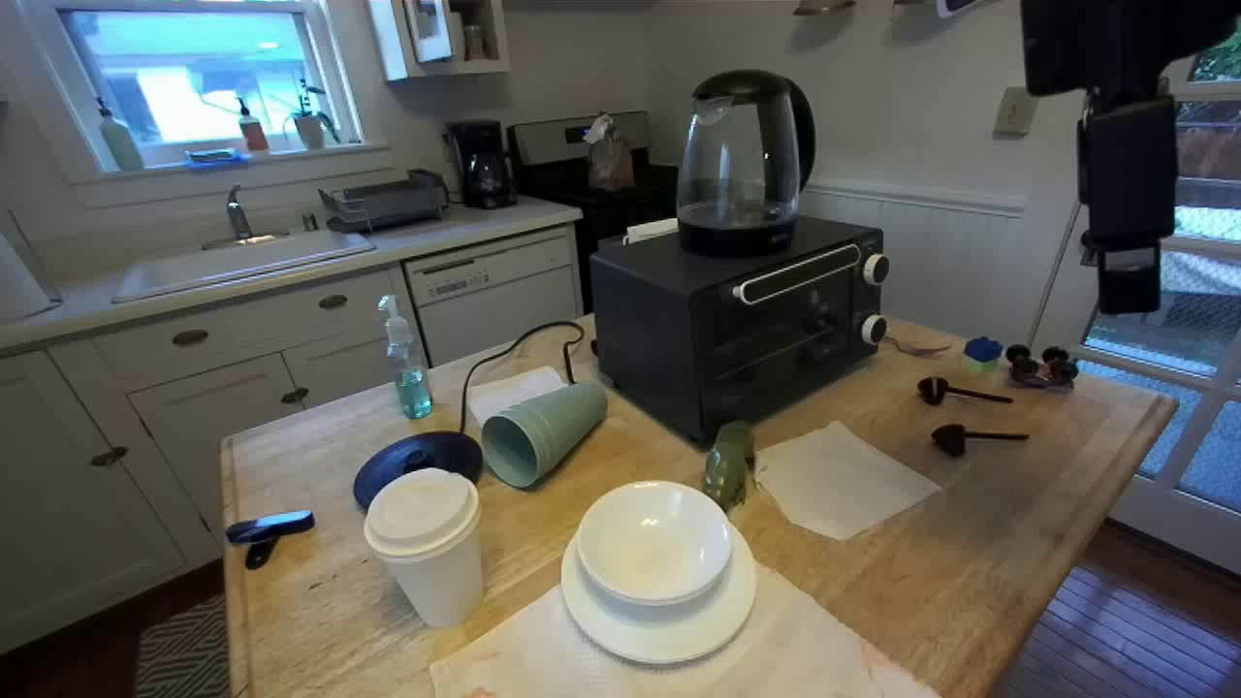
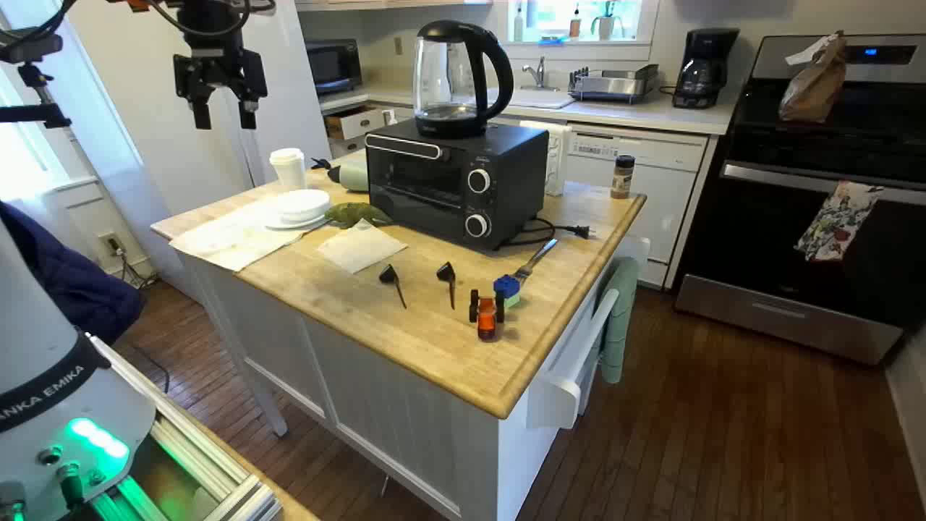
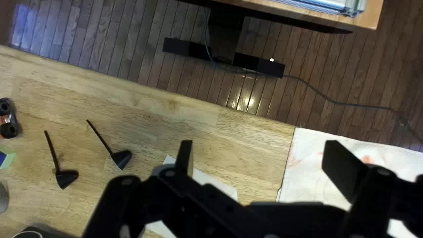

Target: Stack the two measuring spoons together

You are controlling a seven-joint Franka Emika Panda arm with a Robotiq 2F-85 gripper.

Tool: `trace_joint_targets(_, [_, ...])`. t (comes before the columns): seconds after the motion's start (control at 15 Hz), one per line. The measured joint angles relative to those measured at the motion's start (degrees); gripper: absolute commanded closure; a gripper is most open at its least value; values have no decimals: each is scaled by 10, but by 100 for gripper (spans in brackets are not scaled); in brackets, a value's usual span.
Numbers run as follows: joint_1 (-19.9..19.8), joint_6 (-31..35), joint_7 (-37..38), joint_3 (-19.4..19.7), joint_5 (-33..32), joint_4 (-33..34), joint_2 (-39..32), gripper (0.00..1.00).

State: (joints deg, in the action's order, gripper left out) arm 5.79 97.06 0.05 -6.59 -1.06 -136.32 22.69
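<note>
The room is floored in narrow, dark, glossy wooden boards (image 2: 723, 434). In it is set a rectangular pale-wood worktop (image 2: 427, 347), streaked with grain and round-edged; past it a black-and-steel stove (image 2: 759, 210) is seen. A boxy black toaster oven (image 1: 650, 349) with a glass door is topped by a clear glass kettle (image 1: 737, 155), trimmed in black. Above the worktop the black end effector (image 2: 225, 116) is held, its two fingers parted widely. A squarish white paper (image 1: 843, 485) is laid near a smooth round white plate (image 1: 669, 638), on which a glossy white bowl (image 1: 654, 538) is set. A clear pump bottle (image 1: 412, 386), part-filled with teal liquid, is shown in an exterior view alone, as is a brown, dark-capped jar (image 2: 622, 181). A black, plastic-looking measuring spoon (image 1: 950, 439) with a thin handle is laid on the worktop near the paper; a matching black measuring spoon (image 1: 934, 391) is laid beside it, apart, near an orange toy car (image 2: 487, 322) with black wheels. From above, in the wrist view, both spoon bowls are seen tapering to a point, and the car is cropped; in both exterior views it is shown whole.
</note>
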Motion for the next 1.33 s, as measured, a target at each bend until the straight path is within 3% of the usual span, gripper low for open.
trace_joint_targets(0.53, [0,0,0,0,-4,0,0,0])
trace_joint_targets(0.8, [-14,10,-4,9,-65,-17,-9,0])
trace_joint_targets(1.33, [-53,195,-95,77,-142,-98,-59,0])
